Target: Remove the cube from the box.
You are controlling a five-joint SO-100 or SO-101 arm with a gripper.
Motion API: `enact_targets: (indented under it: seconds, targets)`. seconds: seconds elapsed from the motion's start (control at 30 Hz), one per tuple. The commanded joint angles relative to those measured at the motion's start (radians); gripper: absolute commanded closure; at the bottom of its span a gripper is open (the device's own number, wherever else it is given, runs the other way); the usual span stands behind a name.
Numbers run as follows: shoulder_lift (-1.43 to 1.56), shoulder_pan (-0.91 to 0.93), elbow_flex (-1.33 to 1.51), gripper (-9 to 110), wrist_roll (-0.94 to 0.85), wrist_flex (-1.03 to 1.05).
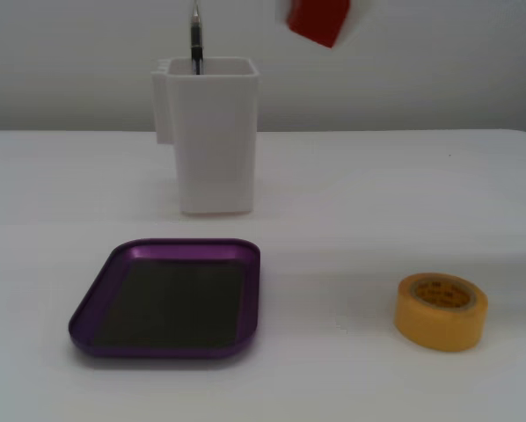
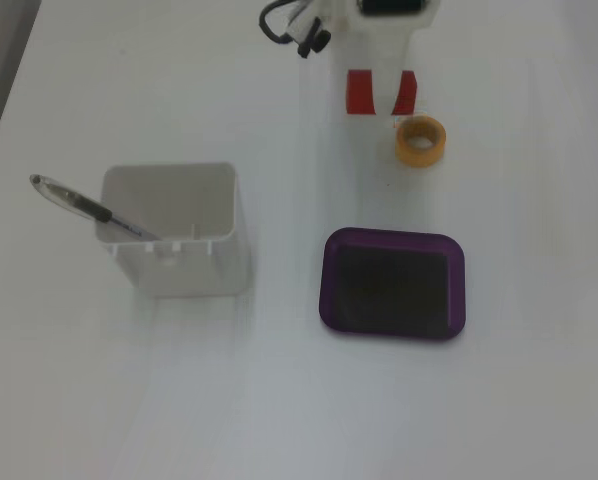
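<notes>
— What worries you?

— Near me the box (image 1: 164,299) lies empty. At about twelve o'clock from it sits the yellow tape roll (image 1: 441,310). Far up at twelve the cube (image 1: 317,19) hangs in the gripper (image 2: 380,92), jaws clamped on it — a loose release could bounce it back in.

— Its look?

— Small, red, blocky.

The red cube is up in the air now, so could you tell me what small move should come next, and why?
Probably lower the red cube onto bare table beside the yellow tape roll: the purple tray already lies empty, and the cube hangs high above the table.
</notes>
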Motion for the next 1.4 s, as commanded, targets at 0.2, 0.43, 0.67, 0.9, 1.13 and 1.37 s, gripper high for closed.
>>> enact_targets:
  seconds: [0.2, 0.43, 0.67, 0.9, 1.13, 1.37]
  targets:
    - [0.362, 0.081, 0.816, 102, -0.138, -0.505]
    - [0.541, 0.123, 1.284, 102, -0.278, -0.891]
    - [0.555, 0.183, 1.424, 102, -0.304, -1.006]
    - [0.555, 0.183, 1.428, 102, -0.295, -1.017]
    - [0.566, 0.179, 1.46, 93, -0.293, -1.012]
    - [0.572, 0.181, 1.47, 87, -0.291, -1.008]
